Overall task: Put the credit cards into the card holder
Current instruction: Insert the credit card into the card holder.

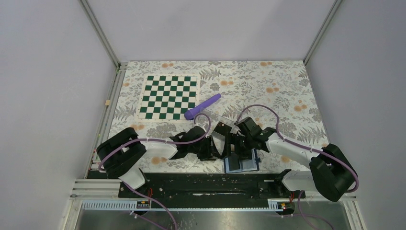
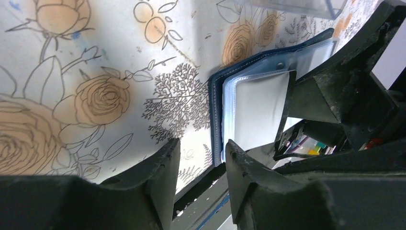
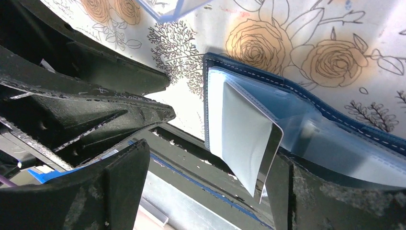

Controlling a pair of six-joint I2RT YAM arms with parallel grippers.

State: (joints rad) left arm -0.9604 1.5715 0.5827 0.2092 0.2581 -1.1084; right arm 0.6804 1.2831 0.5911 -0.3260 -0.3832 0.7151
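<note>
Floral table (image 1: 287,81), claws (image 2: 201,146) (image 3: 210,155) at card holder (image 1: 242,164)

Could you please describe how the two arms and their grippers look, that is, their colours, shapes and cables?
The left arm and the right arm have bulky black joints with white link shells between them. A thin purple cable loops along each arm. The left gripper and the right gripper have matte black, wedge-shaped fingers, scuffed and dusty at the edges. No printed markings are visible.
</note>
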